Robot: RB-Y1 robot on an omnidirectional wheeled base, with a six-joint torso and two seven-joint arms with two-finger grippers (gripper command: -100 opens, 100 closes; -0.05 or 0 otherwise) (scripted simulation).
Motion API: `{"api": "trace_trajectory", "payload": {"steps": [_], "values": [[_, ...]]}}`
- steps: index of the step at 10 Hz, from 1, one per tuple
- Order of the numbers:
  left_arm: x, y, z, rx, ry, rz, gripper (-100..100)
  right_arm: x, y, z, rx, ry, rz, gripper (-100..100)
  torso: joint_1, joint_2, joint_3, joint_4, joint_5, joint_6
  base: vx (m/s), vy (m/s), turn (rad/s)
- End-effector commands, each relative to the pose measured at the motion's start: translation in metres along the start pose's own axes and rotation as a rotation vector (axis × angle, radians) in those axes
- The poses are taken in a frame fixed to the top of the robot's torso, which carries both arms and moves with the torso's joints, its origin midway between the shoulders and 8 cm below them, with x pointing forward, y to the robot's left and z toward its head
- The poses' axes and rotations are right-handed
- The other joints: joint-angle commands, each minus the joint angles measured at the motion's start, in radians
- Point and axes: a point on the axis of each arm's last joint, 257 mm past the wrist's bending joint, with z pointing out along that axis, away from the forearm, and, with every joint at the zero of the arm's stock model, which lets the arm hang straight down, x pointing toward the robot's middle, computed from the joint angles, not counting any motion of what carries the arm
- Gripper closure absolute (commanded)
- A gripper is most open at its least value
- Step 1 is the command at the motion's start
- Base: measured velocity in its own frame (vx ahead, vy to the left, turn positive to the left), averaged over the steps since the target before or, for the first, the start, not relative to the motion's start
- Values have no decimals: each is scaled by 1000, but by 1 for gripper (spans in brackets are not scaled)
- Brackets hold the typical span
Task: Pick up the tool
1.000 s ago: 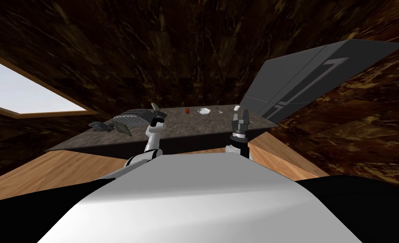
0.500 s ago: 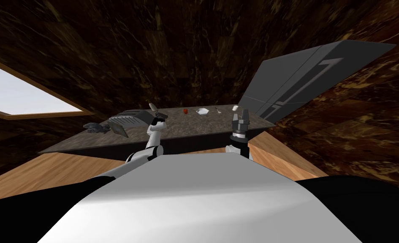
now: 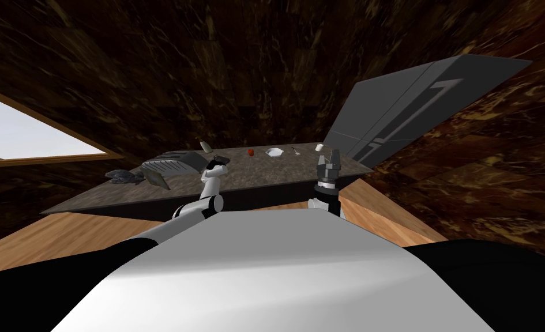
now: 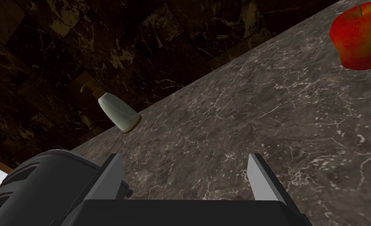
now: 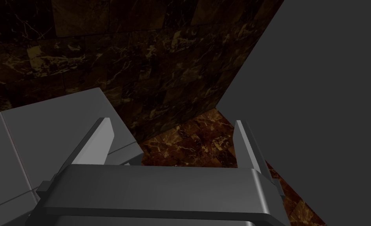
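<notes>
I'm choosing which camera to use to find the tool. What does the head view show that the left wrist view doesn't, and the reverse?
Head view adds: a white bowl, the small tool, a white cup, the grey fridge and the right gripper.
Left wrist view adds: the left gripper with its fingers open over bare counter, and the pump on the bottle.
Both share: the counter, toaster, bottle and apple.
</notes>
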Motion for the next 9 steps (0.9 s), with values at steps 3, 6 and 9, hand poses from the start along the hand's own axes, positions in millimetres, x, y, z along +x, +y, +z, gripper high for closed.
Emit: {"api": "trace_trajectory", "payload": {"steps": [3, 6, 9], "values": [[-24, 21, 7, -52, -79, -63, -100, 0, 0, 0, 0, 0, 0, 0, 1, 0, 0, 0, 0, 0, 14, -37, -18], [-37, 35, 10, -88, -132, -116, -100, 0, 0, 0, 0, 0, 0, 0, -2, 0, 0, 0, 0, 0, 17, -57, -15], [-55, 62, 11, -158, -225, -216, -100, 0, 0, 0, 0, 0, 0, 0, 0, 0, 0, 0, 0, 0, 22, -54, -28]]}}
